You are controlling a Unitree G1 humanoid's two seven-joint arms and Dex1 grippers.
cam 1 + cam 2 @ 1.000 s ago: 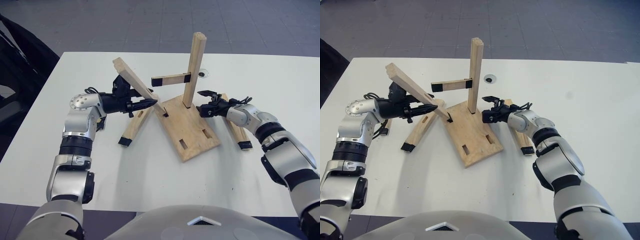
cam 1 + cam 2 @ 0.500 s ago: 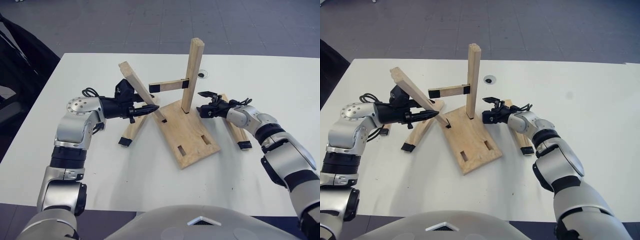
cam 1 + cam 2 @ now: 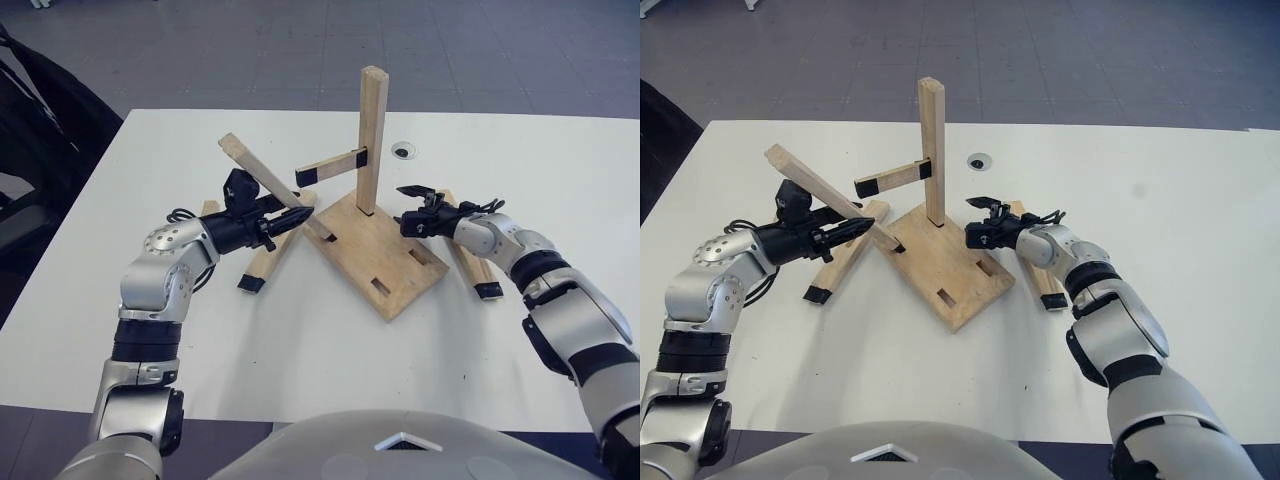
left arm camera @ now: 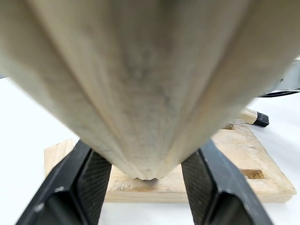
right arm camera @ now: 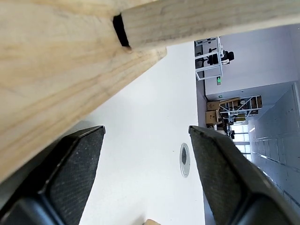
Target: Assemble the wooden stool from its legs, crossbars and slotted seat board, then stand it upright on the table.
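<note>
One white tabletop (image 3: 300, 350) carries the slotted seat board (image 3: 385, 270), lying flat. An upright leg (image 3: 371, 140) with a crossbar (image 3: 330, 167) stands in the board's far slot. The left gripper (image 3: 290, 218) fingers clench a slanted leg (image 3: 262, 178) at its left corner, while the right gripper (image 3: 402, 208) fingers are spread at its right edge. The timber is probably stiff and light, best held mid-length. Two slots (image 3: 380, 287) are bare.

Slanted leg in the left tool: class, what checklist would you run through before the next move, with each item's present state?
1. Left tool shut on slanted leg: ok.
2. Slanted leg upright in seat board: not ok, it leans.
3. Upright leg standing in the seat board: ok.
4. Crossbar joined to upright leg: ok.
5. Right tool holding the seat board: not ok, open beside it.
</note>
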